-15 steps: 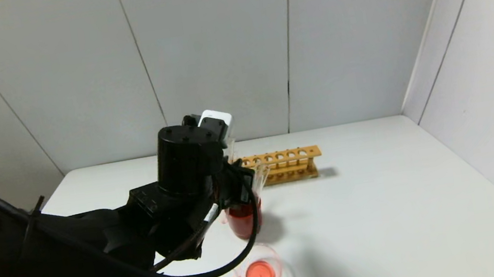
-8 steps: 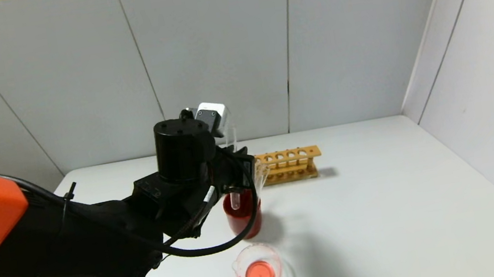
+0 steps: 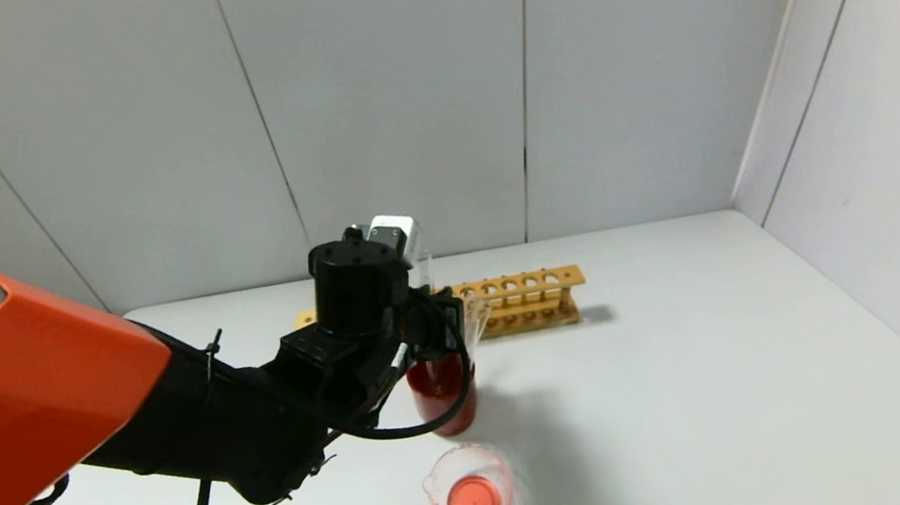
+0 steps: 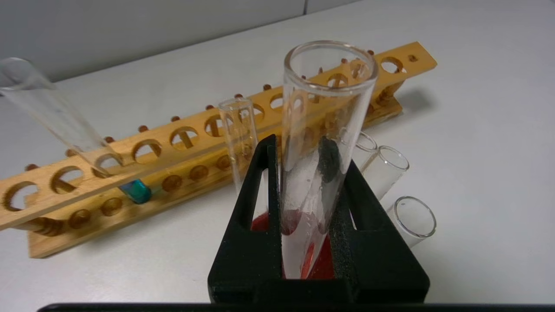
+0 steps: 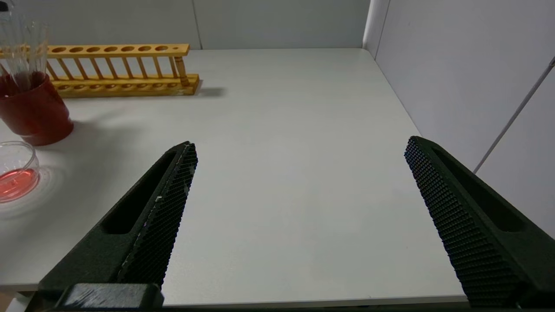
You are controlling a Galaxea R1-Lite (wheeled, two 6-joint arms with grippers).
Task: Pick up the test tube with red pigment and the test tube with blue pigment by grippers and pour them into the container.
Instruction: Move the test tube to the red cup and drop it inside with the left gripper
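Observation:
My left gripper is over the dark red cup, shut on a clear test tube held upright, mouth up. No liquid shows in this tube and its lower end goes down into the cup. The test tube with blue pigment leans in the wooden rack, teal at its bottom; the arm hides it in the head view. The container, a low glass beaker, holds orange-red liquid in front of the cup. My right gripper is open and empty over the table's near right edge.
Four more clear tubes stand in the red cup. The rack runs along the back of the white table. Grey walls close the back and the right side. The beaker also shows in the right wrist view.
My left arm has reached farther forward and lowered the clear tube down into the red cup. The beaker and the right gripper have not moved.

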